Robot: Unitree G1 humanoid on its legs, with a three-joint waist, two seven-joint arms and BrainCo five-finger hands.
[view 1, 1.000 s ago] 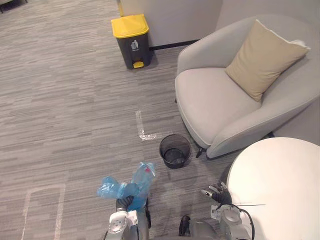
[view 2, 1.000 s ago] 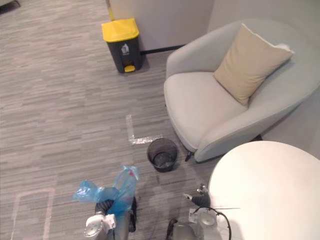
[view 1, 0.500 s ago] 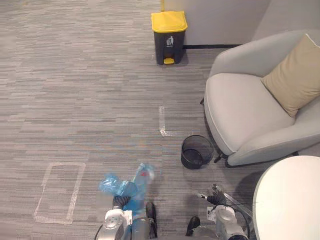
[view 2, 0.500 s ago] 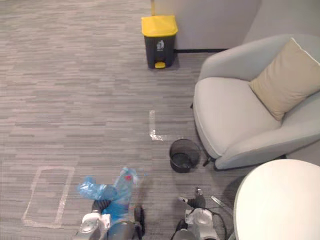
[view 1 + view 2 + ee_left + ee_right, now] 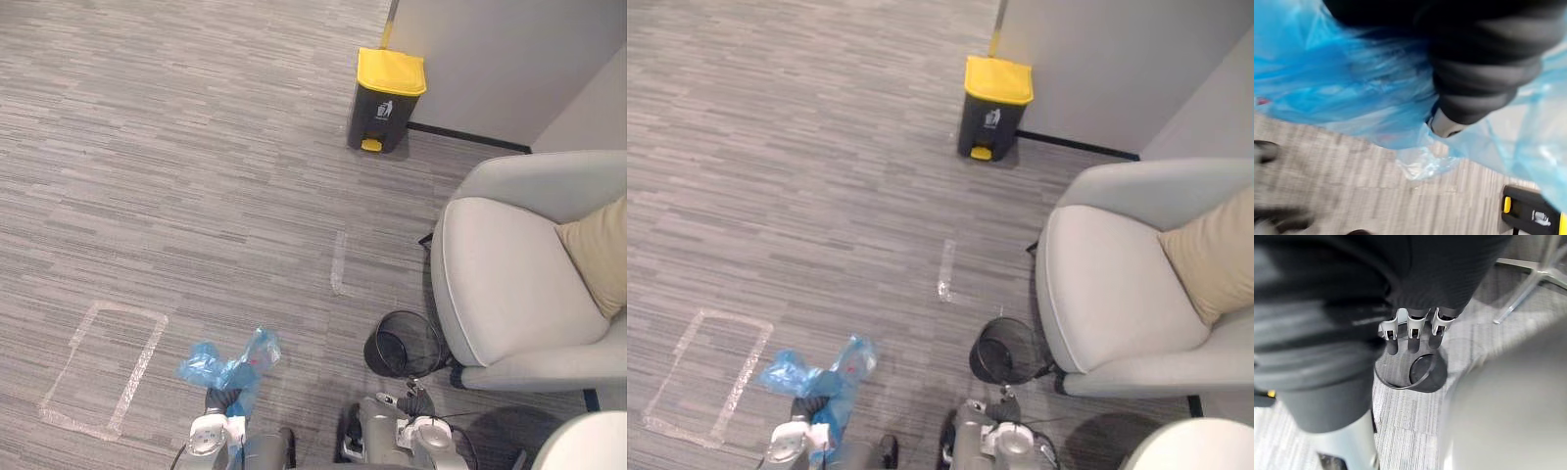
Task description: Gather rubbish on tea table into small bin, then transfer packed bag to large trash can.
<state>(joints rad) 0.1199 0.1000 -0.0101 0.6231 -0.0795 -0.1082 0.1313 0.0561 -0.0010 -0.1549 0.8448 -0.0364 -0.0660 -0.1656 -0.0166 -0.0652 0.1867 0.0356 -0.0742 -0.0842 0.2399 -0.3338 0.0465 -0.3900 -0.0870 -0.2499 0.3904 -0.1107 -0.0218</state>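
A packed blue rubbish bag hangs above the carpet at the lower left, and my left hand is shut on its gathered neck. In the left wrist view the bag's blue film wraps around that hand. The large trash can, dark with a yellow lid, stands by the far wall and also appears in the left wrist view. The small black mesh bin stands bagless beside the armchair. My right hand hangs open above that bin, holding nothing.
A grey armchair with a tan cushion stands on the right. The white tea table's edge shows at the bottom right. Tape marks lie on the carpet: a rectangle and an L.
The camera has swung to the left, so the trash can, armchair and table have slid rightward in the picture. The bag stays in my left hand.
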